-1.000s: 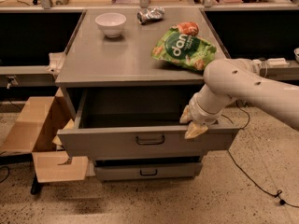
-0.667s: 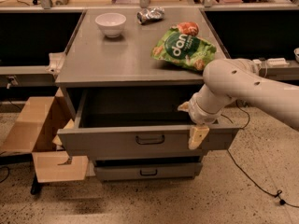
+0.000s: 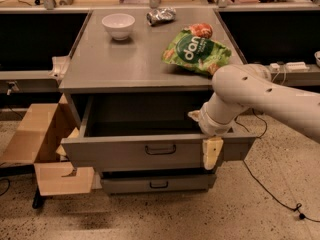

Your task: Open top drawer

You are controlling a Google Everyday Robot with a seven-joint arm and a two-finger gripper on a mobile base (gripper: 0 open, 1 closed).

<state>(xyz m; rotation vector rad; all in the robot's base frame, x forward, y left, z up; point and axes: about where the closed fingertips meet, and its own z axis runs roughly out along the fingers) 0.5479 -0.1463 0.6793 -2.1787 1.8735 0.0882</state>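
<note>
The top drawer of the grey cabinet stands pulled out, and its dark inside shows empty. Its wide grey front carries a small black bar handle at the centre. My gripper is at the right end of the drawer front, hanging down over its top edge, to the right of the handle and apart from it. My white arm reaches in from the right. A shorter drawer front stands slightly open below.
On the cabinet top are a white bowl, a crumpled silver wrapper and a green chip bag. An open cardboard box stands on the floor at the left. A black cable lies on the floor at the right.
My gripper has turned to point downward over the drawer front. The drawer has not visibly moved.
</note>
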